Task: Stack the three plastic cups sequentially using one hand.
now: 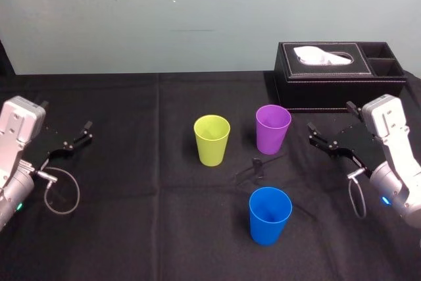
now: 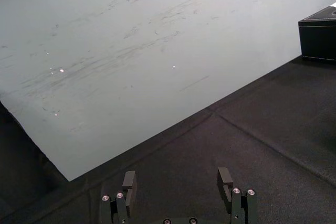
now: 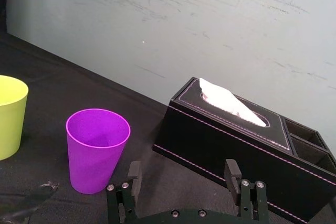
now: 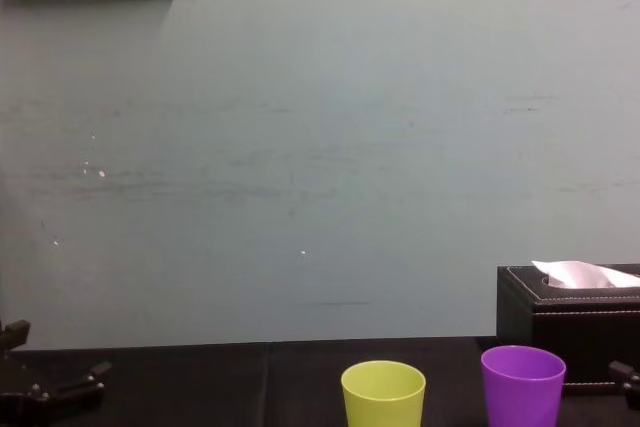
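In the head view, three cups stand upright on the black-draped table [image 1: 131,228], mouths up and long axes vertical. One yellow-green cup [image 1: 212,139] stands near the middle. One purple cup [image 1: 273,128] is just beside it, on its right. One blue cup [image 1: 270,215] stands apart from both, nearer the robot. None is nested in another. One black tissue box [image 1: 339,74] sits behind the purple cup by the wall. The left gripper [image 1: 72,137] hangs over the table's left side, well apart from the cups. The right gripper [image 1: 329,123] hangs to the right of the purple cup, pointing toward the tissue box.

In the left wrist view, the left gripper [image 2: 177,187] has its jaws spread wide with bare cloth between them, and a corner of the tissue box [image 2: 317,38] shows far off.

In the right wrist view, the right gripper [image 3: 183,177] also has its jaws wide apart, holding nothing. Beyond it stand the purple cup [image 3: 97,148], the yellow-green cup [image 3: 10,116] and the tissue box [image 3: 236,145].

In the chest view, the yellow-green cup [image 4: 383,394] and purple cup [image 4: 522,384] stand side by side, with the tissue box [image 4: 560,317] behind the purple one.
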Tool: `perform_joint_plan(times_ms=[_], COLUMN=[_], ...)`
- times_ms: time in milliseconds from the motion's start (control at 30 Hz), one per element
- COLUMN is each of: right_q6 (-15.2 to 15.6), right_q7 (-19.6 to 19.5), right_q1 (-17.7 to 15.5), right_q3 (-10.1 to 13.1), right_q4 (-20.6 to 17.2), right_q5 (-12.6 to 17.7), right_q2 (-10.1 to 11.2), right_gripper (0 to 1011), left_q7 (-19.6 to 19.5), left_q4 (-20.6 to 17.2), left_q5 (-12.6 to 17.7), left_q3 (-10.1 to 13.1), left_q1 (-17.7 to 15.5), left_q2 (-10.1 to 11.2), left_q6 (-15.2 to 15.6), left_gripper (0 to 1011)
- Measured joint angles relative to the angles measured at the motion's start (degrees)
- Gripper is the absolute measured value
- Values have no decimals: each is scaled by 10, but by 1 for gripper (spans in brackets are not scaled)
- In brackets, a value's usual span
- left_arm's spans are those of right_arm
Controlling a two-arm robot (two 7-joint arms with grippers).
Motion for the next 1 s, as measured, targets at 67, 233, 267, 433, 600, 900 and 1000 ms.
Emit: perform_joint_plan(times_ms=[67, 233, 267, 433, 600, 900, 1000], right_q6=[0, 0, 0, 0, 0, 0, 0], right_q7=[0, 0, 0, 0, 0, 0, 0], right_q1=[0, 0, 0, 0, 0, 0, 0], right_q3=[0, 0, 0, 0, 0, 0, 0], right_q4=[0, 0, 0, 0, 0, 0, 0], right_q5=[0, 0, 0, 0, 0, 0, 0], right_q2=[0, 0, 0, 0, 0, 0, 0], right_gripper=[1000, 1000, 1000, 1000, 1000, 1000, 1000], left_q7=[0, 0, 0, 0, 0, 0, 0], left_q4=[0, 0, 0, 0, 0, 0, 0], left_q5=[0, 0, 0, 0, 0, 0, 0], left_q3=[0, 0, 0, 0, 0, 0, 0], left_q1=[0, 0, 0, 0, 0, 0, 0], left_q2=[0, 0, 0, 0, 0, 0, 0], left_q6=[0, 0, 0, 0, 0, 0, 0], left_gripper=[1010, 1010, 1010, 1010, 1010, 1010, 1010])
